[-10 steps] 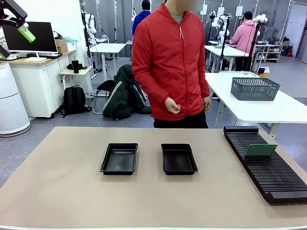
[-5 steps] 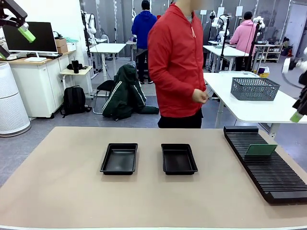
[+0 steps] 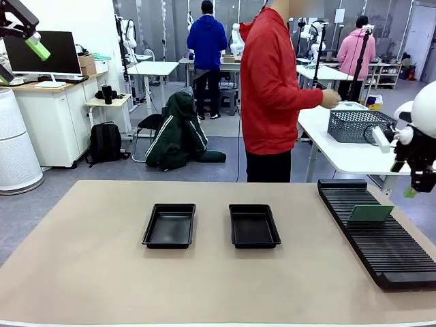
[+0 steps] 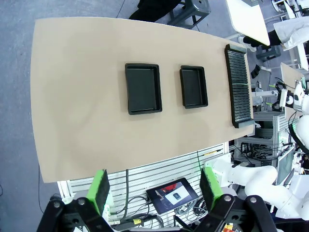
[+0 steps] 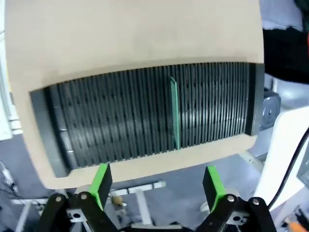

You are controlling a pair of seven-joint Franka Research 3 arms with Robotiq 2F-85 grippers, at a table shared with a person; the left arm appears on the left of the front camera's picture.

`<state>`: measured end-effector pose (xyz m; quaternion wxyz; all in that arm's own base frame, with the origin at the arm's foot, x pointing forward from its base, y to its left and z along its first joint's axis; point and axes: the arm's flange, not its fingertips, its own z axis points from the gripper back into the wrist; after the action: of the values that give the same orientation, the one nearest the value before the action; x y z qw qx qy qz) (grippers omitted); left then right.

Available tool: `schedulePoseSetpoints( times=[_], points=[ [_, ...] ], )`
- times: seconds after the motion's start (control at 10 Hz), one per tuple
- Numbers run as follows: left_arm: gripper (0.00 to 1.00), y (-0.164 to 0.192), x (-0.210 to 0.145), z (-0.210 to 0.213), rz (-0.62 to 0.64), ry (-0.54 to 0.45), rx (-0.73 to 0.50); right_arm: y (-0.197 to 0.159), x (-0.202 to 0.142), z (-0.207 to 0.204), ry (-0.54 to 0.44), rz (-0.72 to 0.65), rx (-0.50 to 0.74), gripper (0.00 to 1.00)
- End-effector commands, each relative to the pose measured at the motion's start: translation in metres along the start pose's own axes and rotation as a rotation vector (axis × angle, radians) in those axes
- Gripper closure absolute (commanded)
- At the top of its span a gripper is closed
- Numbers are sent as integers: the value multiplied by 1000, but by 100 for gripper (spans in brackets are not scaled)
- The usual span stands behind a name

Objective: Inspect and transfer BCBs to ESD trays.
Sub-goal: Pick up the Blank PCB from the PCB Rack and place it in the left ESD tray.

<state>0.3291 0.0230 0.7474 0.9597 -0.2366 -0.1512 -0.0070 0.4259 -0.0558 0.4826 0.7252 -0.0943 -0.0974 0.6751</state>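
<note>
1. Setting: a shared lab room. A beige table stands between the robot and a person in a red jacket. The person is at the far side, turned toward a white side table, with one hand reaching over a mesh basket.
2. Task items: the left ESD tray and right ESD tray lie side by side mid-table, apart from each other and both empty. One BCB stands on edge in the slotted rack at the table's right end, in the rack's farther half.
3. Grippers: the right gripper hangs above the rack with its jaws spread, holding nothing. The left gripper is high at the left, well above the table, also spread and empty.
4. Step in hand (judged): the right arm is approaching to pick the BCB out of the rack. No transfer has been made yet.
5. Alignment: in the right wrist view the board shows edge-on as a thin line, a little off the midline between the fingers. It should be centred before descending, so both pads meet the faces together and the board is not pushed against the ribs.
6. Descent: the pads should stop over the board's upper part only. Going deeper could strike the fingertips on the ribs.
7. Extraction: the lift should go straight along the slot, since any tilt would likely bind the thin board.
8. Risk: the board may flex or slip. The jaws should close gently, and the board should hang square before it is carried to a tray.
</note>
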Motion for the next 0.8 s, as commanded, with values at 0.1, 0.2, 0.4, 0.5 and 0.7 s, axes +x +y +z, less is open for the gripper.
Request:
schedulePoseSetpoints(
  times=[0.1,0.2,0.4,0.5,0.7],
  points=[
    [0,0,-2,-2,1,1,0,-15,-4,-40,-70,111,-40,0],
    [0,0,-2,-2,1,1,0,-21,-5,-54,-73,108,-54,0],
    [0,0,-2,-2,1,1,0,-27,-7,-73,-108,101,-56,0],
    [0,0,-2,-2,1,1,0,-30,-9,-83,-125,89,-50,0],
    [0,0,-2,-2,1,1,0,-32,-14,-97,-123,81,-45,0]
  ],
)
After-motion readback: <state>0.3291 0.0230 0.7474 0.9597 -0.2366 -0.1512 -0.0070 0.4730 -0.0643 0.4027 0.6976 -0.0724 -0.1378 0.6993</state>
